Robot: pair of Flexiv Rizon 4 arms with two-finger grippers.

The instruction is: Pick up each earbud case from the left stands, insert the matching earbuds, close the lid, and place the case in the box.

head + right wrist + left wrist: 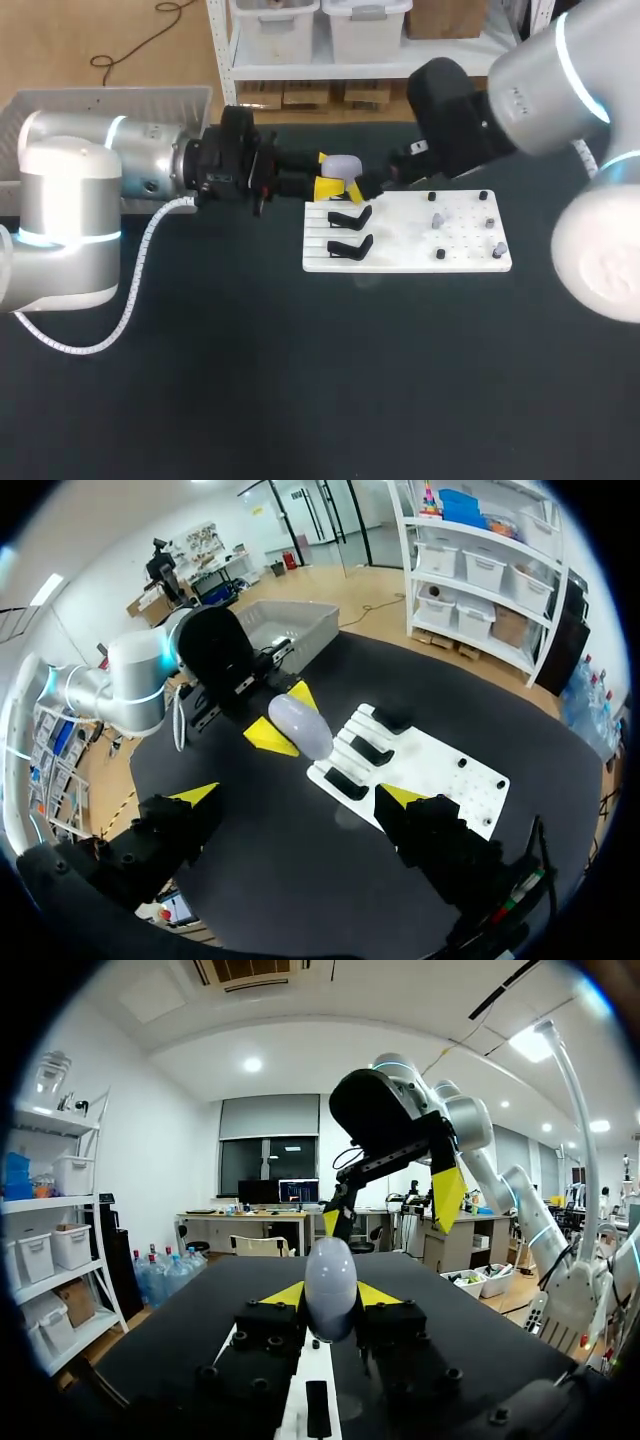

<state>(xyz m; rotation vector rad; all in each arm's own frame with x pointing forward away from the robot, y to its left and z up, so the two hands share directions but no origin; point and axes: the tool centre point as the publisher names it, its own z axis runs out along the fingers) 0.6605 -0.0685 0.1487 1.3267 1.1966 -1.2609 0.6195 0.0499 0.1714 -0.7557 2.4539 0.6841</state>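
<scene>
- Table, black: lying open on the near side. This is the widest room for moving.
- Left arm and right arm: meeting over the table's far middle.
- Box, grey: sitting at the far left behind the left arm. Its contents cannot be told.
- White board: lying right of centre.
- Left gripper: pinching the earbud case from both sides, in the air above the board's far left corner.
- Right gripper: fingers spread wide, holding nothing, just beside the case.
- Black stands: appearing empty.
- Small grey pieces, likely earbuds: sitting on the board's right part.

Progress, as judged: the task is early. One case is lifted, while inserting, closing and boxing are pending.

Clearance: the two grippers are crowding each other, so that gap is the tight one.
</scene>
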